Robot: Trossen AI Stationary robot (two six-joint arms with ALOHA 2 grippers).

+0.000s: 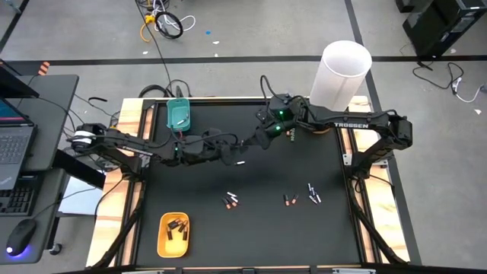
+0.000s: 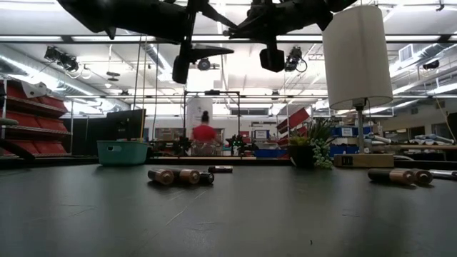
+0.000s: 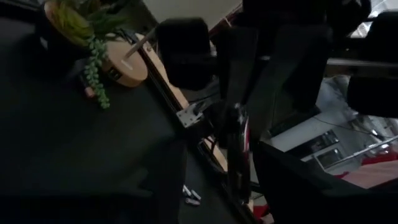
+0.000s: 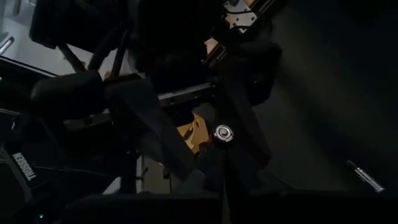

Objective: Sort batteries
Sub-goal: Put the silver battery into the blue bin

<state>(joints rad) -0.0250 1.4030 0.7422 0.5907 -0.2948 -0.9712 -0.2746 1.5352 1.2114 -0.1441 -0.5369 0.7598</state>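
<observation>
Seen from above, two dark robot arms meet over the upper middle of a black table. The right gripper and the left gripper nearly touch there. In the right wrist view a slim dark battery shows end-on, between the right gripper's parted fingers. Whether the left gripper's fingers are parted cannot be told. Loose small cylindrical batteries lie in the lower middle, more to their right. A yellow oval tray at lower left holds several; a teal rectangular tray sits at upper left
</observation>
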